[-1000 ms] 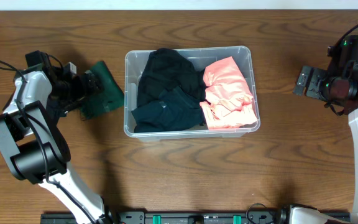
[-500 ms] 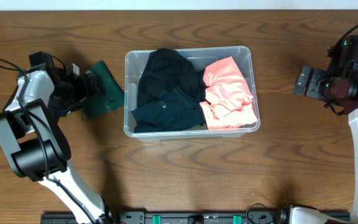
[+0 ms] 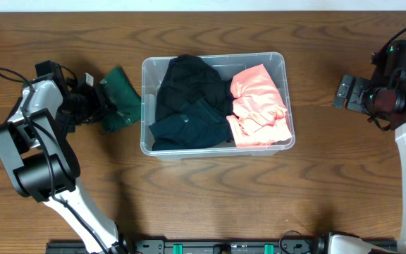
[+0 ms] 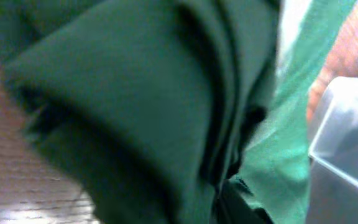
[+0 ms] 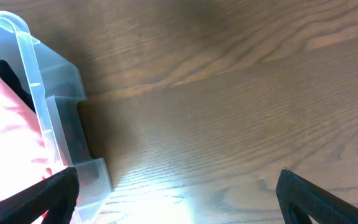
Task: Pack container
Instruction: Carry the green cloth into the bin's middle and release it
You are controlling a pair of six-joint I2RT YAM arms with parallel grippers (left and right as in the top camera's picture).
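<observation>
The clear plastic container (image 3: 210, 58) stands mid-table and holds a black garment (image 3: 189, 83), a dark teal one (image 3: 189, 128) and a pink one (image 3: 259, 106). Just left of it a green cloth (image 3: 122, 100) lies bunched on the wood, its near edge pinched in my left gripper (image 3: 99, 101), which is shut on it. In the left wrist view the green cloth (image 4: 135, 93) fills the frame and hides the fingers; the container's corner (image 4: 347, 143) shows at the right. My right gripper (image 5: 179, 196) hangs open over bare wood, right of the container's wall (image 5: 55, 106).
The pink garment (image 5: 5, 124) shows through the container's end wall in the right wrist view. Bare wooden tabletop (image 3: 210, 197) lies in front of the container. A black rail (image 3: 224, 247) runs along the table's near edge.
My left gripper has closed on the green cloth's edge, and the cloth has bunched and lifted from its flat lie. The right arm has not moved.
</observation>
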